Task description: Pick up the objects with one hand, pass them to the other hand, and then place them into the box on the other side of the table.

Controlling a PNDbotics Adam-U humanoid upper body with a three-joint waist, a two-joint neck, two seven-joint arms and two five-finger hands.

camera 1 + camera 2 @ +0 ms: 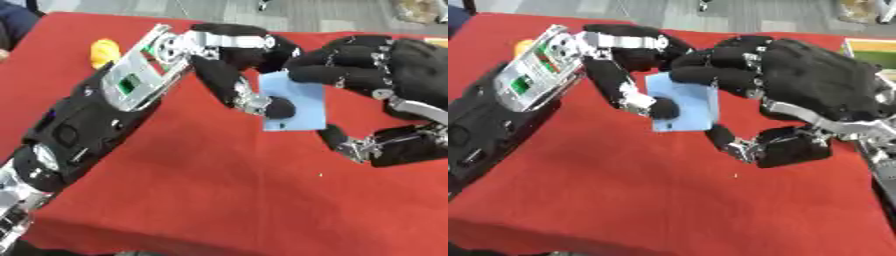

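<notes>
Far left on the red desk (219, 200) a yellow object (104, 52) sits near the back edge, well apart from the action – prob. another item to move, can't make out what it is. Next, the left hand (229, 55) comes in from the left w/ fingers curled down and the thumb tip pressed on the face of a light blue flat piece (297, 107), so it is pinching that piece, which is held up off the desk btwn both hands. Right of it, the right hand (798, 75) has its fingers curled over the piece's top edge, thumb below and slightly apart from the lower corner – looks closed on the top edge, but whether the thumb touches I can't tell. At the far right edge a green-and-yellow thing (872, 52) shows, maybe the box, not sure.

Judging by this, the step is the hand-over, roughly mid-task. To do it well: get the right thumb under the piece before the left lets go, release the left thumb last, keep the piece flat-on so it doesn't twist out
</notes>
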